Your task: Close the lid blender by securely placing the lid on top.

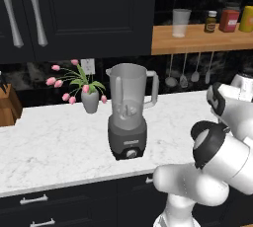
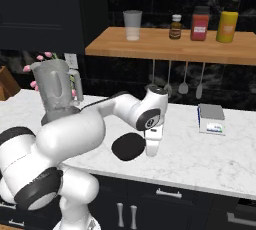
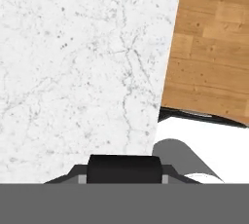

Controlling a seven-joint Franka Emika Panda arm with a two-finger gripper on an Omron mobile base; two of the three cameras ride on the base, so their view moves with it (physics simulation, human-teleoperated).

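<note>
The blender, a translucent grey jar with a side handle on a dark base with a round knob, stands open-topped on the marble counter. It also appears at the left as the blender. To its right the flat black lid sits low at the counter's front. My gripper points down at the lid's right edge. In the hand view the gripper is shut on the lid, a black block between the tips. Whether the lid touches the counter I cannot tell.
A grey vase of pink flowers stands behind the blender on its left, a knife block at far left. A small white box lies to the right. The wooden shelf above holds a clear cup and bottles, with utensils hanging below it.
</note>
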